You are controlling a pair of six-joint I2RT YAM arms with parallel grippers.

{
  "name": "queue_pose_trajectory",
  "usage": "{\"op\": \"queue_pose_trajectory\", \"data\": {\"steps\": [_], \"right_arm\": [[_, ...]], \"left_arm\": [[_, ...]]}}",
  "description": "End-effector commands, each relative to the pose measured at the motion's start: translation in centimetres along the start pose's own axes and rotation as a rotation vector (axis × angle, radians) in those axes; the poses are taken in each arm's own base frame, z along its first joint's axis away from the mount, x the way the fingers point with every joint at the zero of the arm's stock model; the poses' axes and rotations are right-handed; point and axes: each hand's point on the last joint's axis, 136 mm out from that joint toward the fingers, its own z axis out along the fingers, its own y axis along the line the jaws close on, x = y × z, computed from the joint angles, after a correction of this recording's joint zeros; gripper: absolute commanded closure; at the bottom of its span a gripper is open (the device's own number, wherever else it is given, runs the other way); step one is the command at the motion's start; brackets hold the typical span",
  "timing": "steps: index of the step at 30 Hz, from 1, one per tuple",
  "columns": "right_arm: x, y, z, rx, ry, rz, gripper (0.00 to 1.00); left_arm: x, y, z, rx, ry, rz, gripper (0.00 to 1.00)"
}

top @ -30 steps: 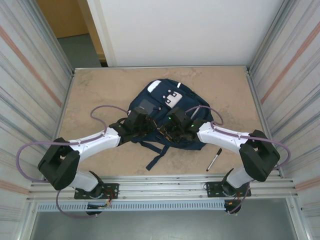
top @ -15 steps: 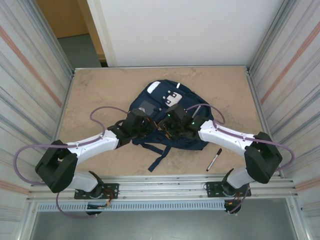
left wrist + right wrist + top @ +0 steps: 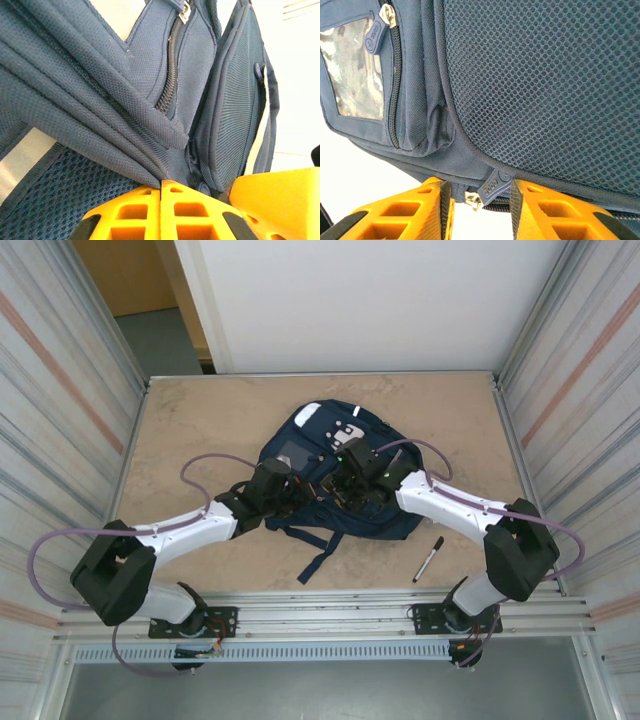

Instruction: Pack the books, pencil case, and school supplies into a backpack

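The bench (image 3: 200, 425) is a mottled beige slab, walled on both sides by ribbed metal panels (image 3: 55, 390), with a white board (image 3: 380, 300) at the back and an aluminium rail (image 3: 330, 615) along the near edge. The navy backpack (image 3: 310, 440) lies flat at mid-bench with both arms reaching onto it. The left gripper (image 3: 161, 191) has its jaws pressed together on gathered folds of the pack's fabric. The right gripper (image 3: 479, 194) holds its jaws narrowly apart, a zip pull (image 3: 494, 186) sitting loose in the gap beside a mesh pocket. A black marker pen (image 3: 430, 559) lies on the bare bench near the right arm, apart from the backpack.
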Motion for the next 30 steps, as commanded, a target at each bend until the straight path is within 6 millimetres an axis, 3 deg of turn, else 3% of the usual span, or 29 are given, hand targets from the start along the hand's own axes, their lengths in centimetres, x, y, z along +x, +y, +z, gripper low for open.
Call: {"op": "queue_pose_trajectory", "data": {"steps": [1,5,14,18,20,30], "right_arm": [[-0.7,-0.8,0.6,0.051,-0.043,-0.023,0.64],[0.2,-1.3,1.9,0.055,-0.012,-0.022,0.61],[-0.5,-2.0,3.3,0.064,-0.04,-0.004,0.6],[2.0,-1.2,3.6,-0.01,0.118,0.096,0.6],[2.4,-1.3,3.1,0.001,0.109,0.094,0.59],[1.0,-5.1,2.3,0.093,-0.033,0.183,0.5]], "left_arm": [[-0.2,-2.9,-0.8,0.11,-0.006,0.036,1.0],[-0.2,-3.0,-0.8,0.112,-0.005,0.034,1.0],[0.0,-3.2,-0.8,0.119,0.006,0.024,1.0],[-0.1,-3.1,-0.8,0.115,0.002,0.022,1.0],[-0.1,-3.1,-0.8,0.118,0.001,0.02,1.0],[-0.4,-3.0,-1.0,0.117,-0.021,0.013,1.0]]}}
